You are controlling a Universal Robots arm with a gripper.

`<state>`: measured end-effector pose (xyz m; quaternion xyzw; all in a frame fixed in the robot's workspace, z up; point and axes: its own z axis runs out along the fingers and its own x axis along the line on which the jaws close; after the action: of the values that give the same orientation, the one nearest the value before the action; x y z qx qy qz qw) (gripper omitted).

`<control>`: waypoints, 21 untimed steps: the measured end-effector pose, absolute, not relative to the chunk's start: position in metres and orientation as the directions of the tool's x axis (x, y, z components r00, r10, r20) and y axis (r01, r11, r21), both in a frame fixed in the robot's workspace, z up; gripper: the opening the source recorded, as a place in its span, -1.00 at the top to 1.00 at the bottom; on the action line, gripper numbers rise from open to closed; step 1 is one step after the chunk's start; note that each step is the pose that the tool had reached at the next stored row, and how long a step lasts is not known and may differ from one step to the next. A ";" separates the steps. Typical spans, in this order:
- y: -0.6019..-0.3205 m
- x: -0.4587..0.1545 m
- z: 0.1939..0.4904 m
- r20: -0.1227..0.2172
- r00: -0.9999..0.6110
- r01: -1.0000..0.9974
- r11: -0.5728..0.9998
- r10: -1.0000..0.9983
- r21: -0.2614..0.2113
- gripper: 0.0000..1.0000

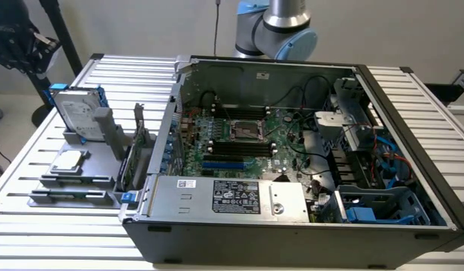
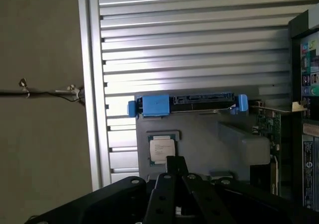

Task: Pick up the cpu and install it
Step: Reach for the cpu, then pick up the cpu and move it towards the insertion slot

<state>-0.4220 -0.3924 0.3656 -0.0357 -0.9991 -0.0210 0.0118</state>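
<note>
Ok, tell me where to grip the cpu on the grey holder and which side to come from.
Probably straight from above, pinching two opposite edges. The cpu lies flat, metal top up, in a shallow recess of the grey holder, and the upright hard drive stands close beside it.

Small square cpu (image 1: 68,162) (image 2: 162,149), shiny silver-grey metal top, lying flat and face up, seated in what looks like a dark-rimmed recess of the grey fixture (image 1: 96,169), lid markings unreadable

The cpu (image 1: 68,161) has a shiny silver-grey metal top. The worktop (image 1: 134,70) is ribbed, pale matt metal. The hard drive (image 1: 75,110) carries blue plastic rails.
</note>
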 end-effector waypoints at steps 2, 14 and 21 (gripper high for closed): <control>-0.392 -0.422 0.366 0.025 -0.997 0.072 0.997 0.071 0.041 0.79; -0.392 -0.422 0.366 0.025 -0.997 0.072 0.997 0.071 0.039 0.79; -0.392 -0.422 0.366 0.025 -0.997 0.072 0.997 0.071 0.038 0.29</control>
<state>-0.4223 -0.3924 0.3656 -0.0358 -0.9991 -0.0194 0.0119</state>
